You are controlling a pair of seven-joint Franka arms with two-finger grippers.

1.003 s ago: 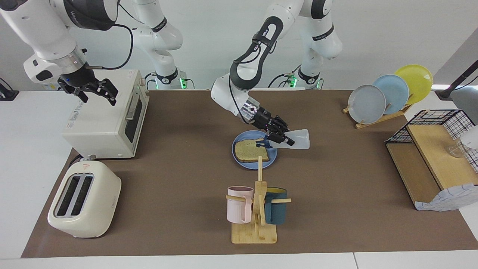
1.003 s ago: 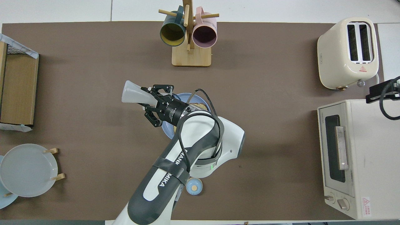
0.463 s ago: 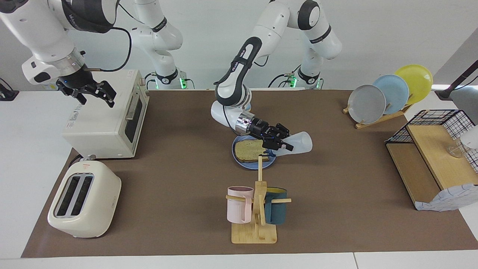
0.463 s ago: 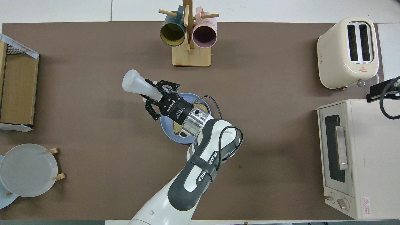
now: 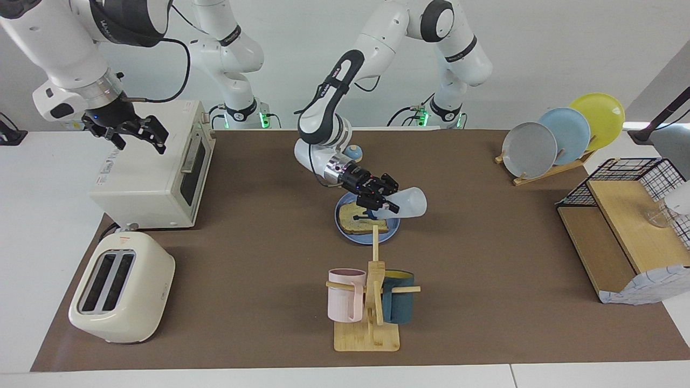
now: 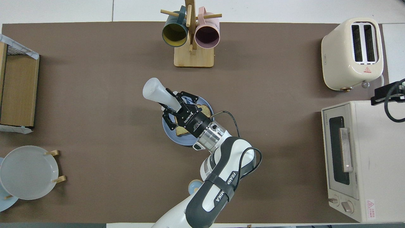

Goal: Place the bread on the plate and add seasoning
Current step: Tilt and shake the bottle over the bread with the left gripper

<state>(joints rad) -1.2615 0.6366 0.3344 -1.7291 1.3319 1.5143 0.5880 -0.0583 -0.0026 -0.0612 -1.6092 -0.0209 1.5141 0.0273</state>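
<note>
The bread (image 5: 360, 220) lies flat on the blue plate (image 5: 347, 236) in the middle of the table. My left gripper (image 5: 384, 203) is shut on the seasoning (image 5: 405, 203), a translucent white bottle. It holds the bottle roughly level, its broad end out past the plate's edge. In the overhead view the left gripper (image 6: 171, 106) and the seasoning (image 6: 155, 92) cover part of the plate (image 6: 172, 138) and most of the bread (image 6: 206, 110). My right gripper (image 5: 135, 133) waits open and empty above the toaster oven.
A white toaster oven (image 5: 151, 172) and a cream toaster (image 5: 121, 288) stand toward the right arm's end. A wooden mug rack (image 5: 372, 302) with two mugs stands farther from the robots than the plate. A plate rack (image 5: 560, 134), a wire-and-wood shelf (image 5: 625, 231) and a small blue bell (image 5: 353, 152) also stand here.
My left gripper has carried the seasoning toward the right arm's end, farther in over the plate, and has swung it round. The right arm has barely moved.
</note>
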